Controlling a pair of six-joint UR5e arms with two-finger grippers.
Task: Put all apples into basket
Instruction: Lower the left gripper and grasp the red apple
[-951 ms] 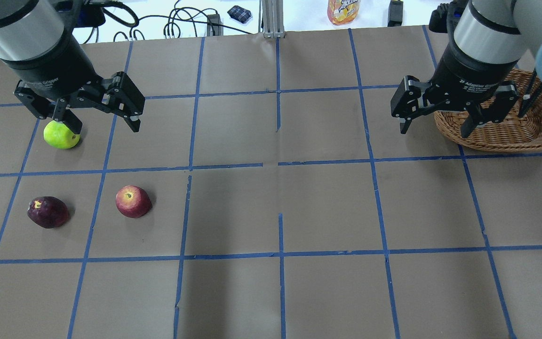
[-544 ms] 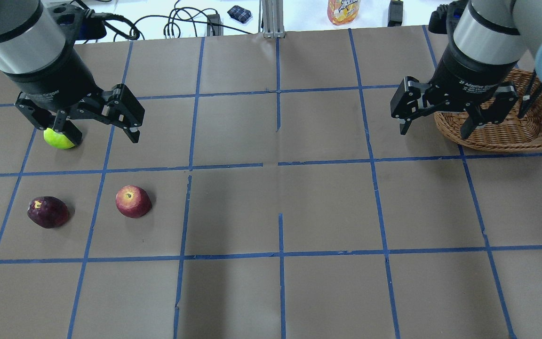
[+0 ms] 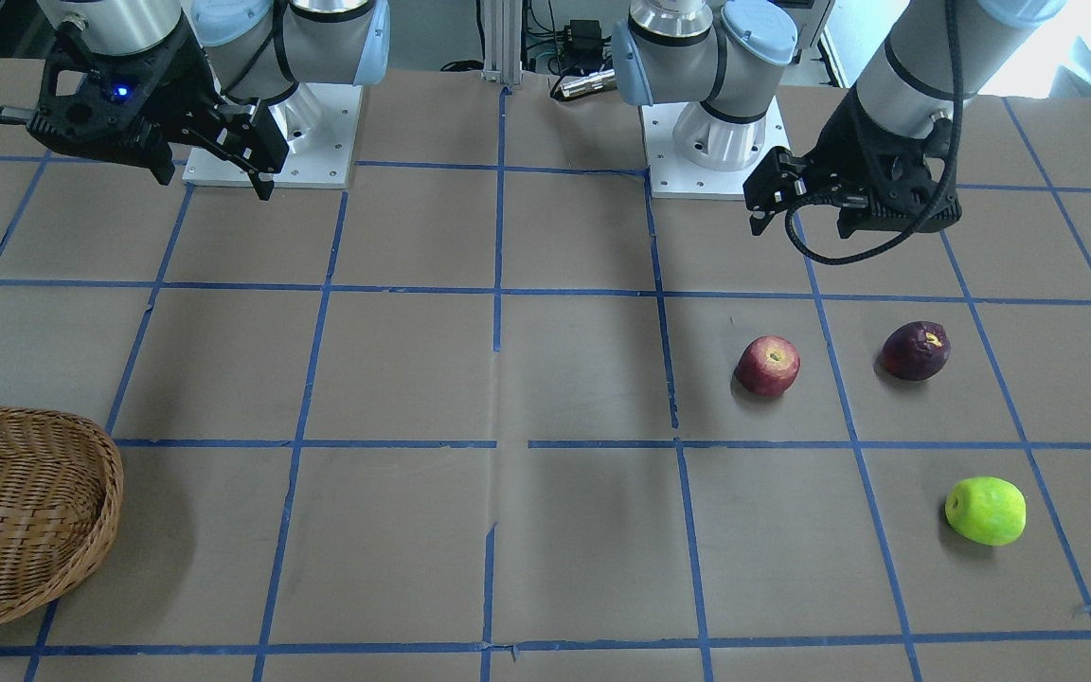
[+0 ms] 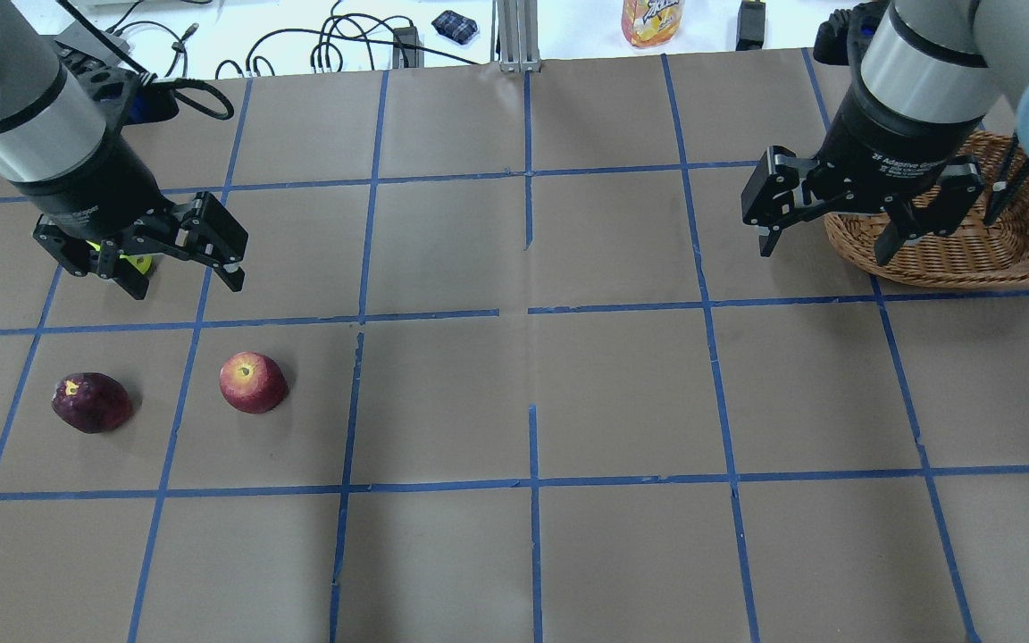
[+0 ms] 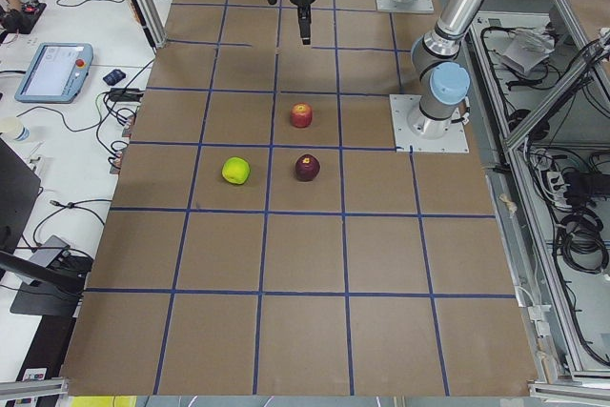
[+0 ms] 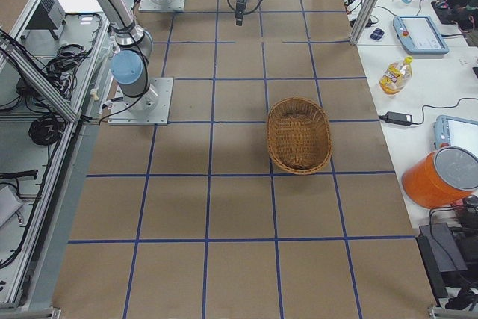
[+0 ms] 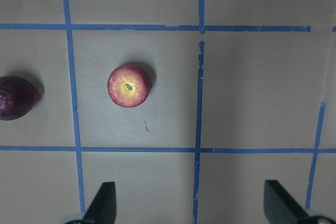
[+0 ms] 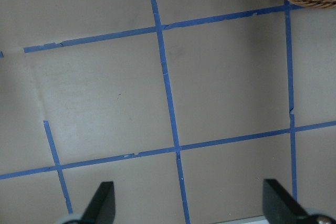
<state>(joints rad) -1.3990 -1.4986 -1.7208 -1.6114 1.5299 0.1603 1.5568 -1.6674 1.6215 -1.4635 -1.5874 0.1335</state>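
Lime-green apple [image 3: 986, 511] was what the left gripper [image 4: 182, 272] had been hanging over a second ago, and it didn't go for it; it sank somewhat lower instead, with its jaws spread wide and nothing between them; in the overhead view the arm now covered nearly all of that apple, with just a sliver of green peeking out.

Going by the overhead view's clock face, the green one sat around 10 o'clock from the middle of the worktop; the red apple [image 4: 252, 382] and the maroon apple [image 4: 91, 403] were both near 9 o'clock, well apart from each other; none of the three had budged; the wicker basket [image 4: 970, 272] was over at about 2 o'clock, and no apple showed in it in the right-side view.

The right gripper [image 4: 825, 250] hadn't moved, parked high above the worktop, well back from the basket, released and empty.

My read: the left arm was lining up on the red apple, which was at roughly 5 o'clock from the gripper and fairly central in the wrist view; so the task was at square one, zero apples in, and every one of them on the far side from the basket.
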